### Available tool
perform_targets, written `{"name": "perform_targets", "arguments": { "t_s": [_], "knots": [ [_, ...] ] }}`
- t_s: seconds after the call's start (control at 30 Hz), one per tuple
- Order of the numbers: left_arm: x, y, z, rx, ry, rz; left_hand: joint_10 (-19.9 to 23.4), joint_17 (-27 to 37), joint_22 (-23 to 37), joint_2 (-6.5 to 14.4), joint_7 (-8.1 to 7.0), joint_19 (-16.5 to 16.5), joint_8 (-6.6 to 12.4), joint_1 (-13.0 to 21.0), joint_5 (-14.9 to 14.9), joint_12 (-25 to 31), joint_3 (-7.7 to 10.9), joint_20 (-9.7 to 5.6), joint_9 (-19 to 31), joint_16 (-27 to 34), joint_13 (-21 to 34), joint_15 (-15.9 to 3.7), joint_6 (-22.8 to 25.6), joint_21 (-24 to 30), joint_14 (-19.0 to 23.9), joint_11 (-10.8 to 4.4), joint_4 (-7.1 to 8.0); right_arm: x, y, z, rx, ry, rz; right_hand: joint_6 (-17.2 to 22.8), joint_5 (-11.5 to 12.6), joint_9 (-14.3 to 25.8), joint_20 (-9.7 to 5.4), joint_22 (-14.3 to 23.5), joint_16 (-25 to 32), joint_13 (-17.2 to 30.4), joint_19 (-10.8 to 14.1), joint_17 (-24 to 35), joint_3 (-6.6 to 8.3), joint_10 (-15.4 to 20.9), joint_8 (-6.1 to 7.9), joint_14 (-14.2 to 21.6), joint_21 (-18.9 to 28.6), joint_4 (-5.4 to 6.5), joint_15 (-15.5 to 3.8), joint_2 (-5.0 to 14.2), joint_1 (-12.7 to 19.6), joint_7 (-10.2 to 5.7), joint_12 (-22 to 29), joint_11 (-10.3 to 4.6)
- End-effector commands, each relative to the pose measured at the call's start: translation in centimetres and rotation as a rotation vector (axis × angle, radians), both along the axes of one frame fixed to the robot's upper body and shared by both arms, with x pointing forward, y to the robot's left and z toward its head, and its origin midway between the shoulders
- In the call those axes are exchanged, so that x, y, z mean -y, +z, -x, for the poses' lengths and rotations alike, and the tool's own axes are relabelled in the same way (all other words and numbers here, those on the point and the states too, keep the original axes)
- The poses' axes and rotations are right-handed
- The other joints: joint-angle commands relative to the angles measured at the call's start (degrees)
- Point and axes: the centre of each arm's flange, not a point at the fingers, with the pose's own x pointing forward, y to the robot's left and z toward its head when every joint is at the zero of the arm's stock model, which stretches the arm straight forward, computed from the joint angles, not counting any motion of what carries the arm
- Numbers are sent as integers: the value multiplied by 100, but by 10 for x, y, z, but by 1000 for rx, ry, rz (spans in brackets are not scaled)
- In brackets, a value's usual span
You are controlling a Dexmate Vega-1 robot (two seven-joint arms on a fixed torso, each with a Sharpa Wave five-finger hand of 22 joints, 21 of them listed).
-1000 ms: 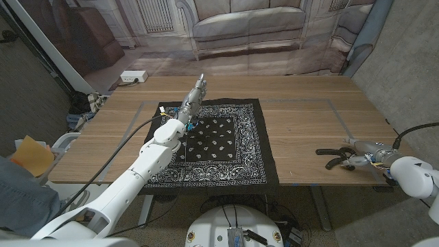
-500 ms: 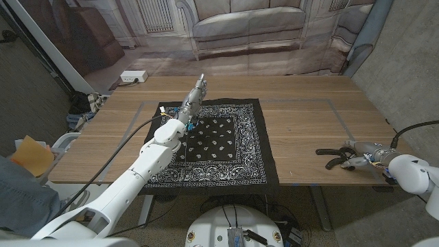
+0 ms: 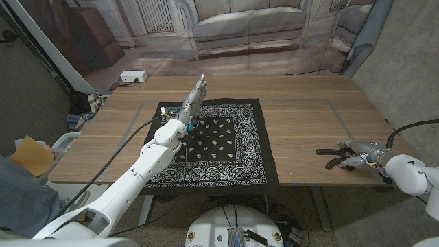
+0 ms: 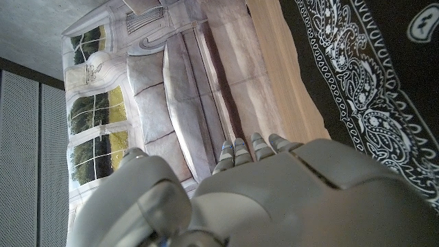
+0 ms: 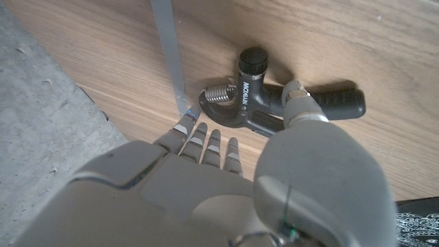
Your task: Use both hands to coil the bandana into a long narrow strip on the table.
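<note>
The black bandana (image 3: 219, 144) with its white paisley print lies spread flat and square on the wooden table (image 3: 309, 116), reaching the near edge. My left hand (image 3: 194, 96) is stretched out over the bandana's far left corner, fingers straight and holding nothing. In the left wrist view its fingers (image 4: 250, 149) point past the bandana (image 4: 370, 82) toward the table's far edge. My right hand (image 3: 357, 155) is at the table's right front, far from the cloth, fingers (image 5: 206, 140) extended. Its thumb (image 5: 302, 103) is over a black hand-grip tool (image 5: 264, 103), which it does not grasp.
The hand-grip tool (image 3: 331, 158) lies just left of my right hand. Grey tape lines (image 3: 343, 120) mark a rectangle on the table. A person's blue sleeve (image 3: 17, 195) and an orange object (image 3: 29, 154) are at the left edge. A white box (image 3: 134, 77) sits on the table's far left corner.
My right forearm has shifted slightly at the table's right front. The left arm and the bandana have not moved.
</note>
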Motion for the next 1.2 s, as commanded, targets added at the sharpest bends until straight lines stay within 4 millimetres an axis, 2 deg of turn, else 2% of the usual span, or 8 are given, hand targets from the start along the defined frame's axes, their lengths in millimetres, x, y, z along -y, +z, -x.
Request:
{"name": "perform_targets", "arguments": {
  "t_s": [0.03,0.37,0.57,0.67,0.83,0.9,0.97,1.2],
  "knots": [
    [-2,-5,-1,-7,3,13,36,13,14,41,-12,-27,7,28,-2,0,-44,33,14,-4,14,-10,16,-4,-16,-38,19,-5,-5,-4,-26,20,38,60,14,27,-18,18,32,9,59,18,36,36,79,62,-18,17,-12,5,86,-115,45,-36],
    [-2,-9,-1,-9,-4,23,38,13,15,49,-8,-30,5,30,-6,0,-57,31,14,-5,14,-14,20,-3,-19,-38,23,-5,-15,-10,-53,19,49,549,0,24,-101,25,23,7,99,24,7,263,213,132,-91,57,-61,75,147,-283,122,-79],
    [-2,-9,0,-9,-4,27,33,13,15,53,-13,-31,3,29,-8,-2,-67,34,14,-5,14,-12,19,-1,-21,-43,26,-4,-20,-12,-30,6,79,1282,-22,23,-150,31,35,6,184,26,-42,500,388,290,-169,78,-152,163,220,-514,180,-159],
    [-3,-10,0,-10,-3,29,37,13,16,54,-14,-30,2,29,-9,-1,-72,35,15,-6,14,-14,20,0,-23,-44,27,-3,-23,-14,-19,1,93,1605,-37,20,-208,35,45,6,286,29,-89,682,437,398,-189,92,-203,191,238,-600,226,-251],
    [-3,-11,0,-11,-4,31,36,13,16,56,-13,-30,2,29,-10,-2,-76,37,15,-5,14,-12,22,1,-20,-38,29,-4,-26,-16,-5,-4,109,2299,-70,27,-280,51,99,1,589,33,-226,1579,475,842,-224,113,-344,292,289,-682,479,-539],
    [-3,-11,0,-12,-4,30,37,13,16,57,-9,-37,1,29,-11,-2,-80,39,15,-4,15,-11,21,-2,-17,-42,29,-5,-27,-16,5,-2,116,2484,-69,34,-299,56,107,0,683,31,-247,1793,484,978,-225,96,-394,332,350,-685,529,-640],
    [-3,-10,0,-13,-6,30,37,13,16,58,-13,-33,0,29,-12,-2,-83,41,15,-3,15,-11,20,0,-17,-45,30,-5,-27,-16,13,0,116,2767,-72,47,-309,61,110,-2,778,30,-267,1949,540,1099,-221,87,-431,373,405,-681,559,-699],
    [0,-9,-3,-14,-13,26,38,13,16,62,-14,-36,0,30,-14,-2,-93,41,15,-7,15,-10,24,0,-26,-45,32,-5,-21,-11,67,0,124,3125,-85,61,-355,71,143,-6,927,33,-308,2204,579,1382,-215,71,-560,436,507,-694,600,-825]
  ]
}}
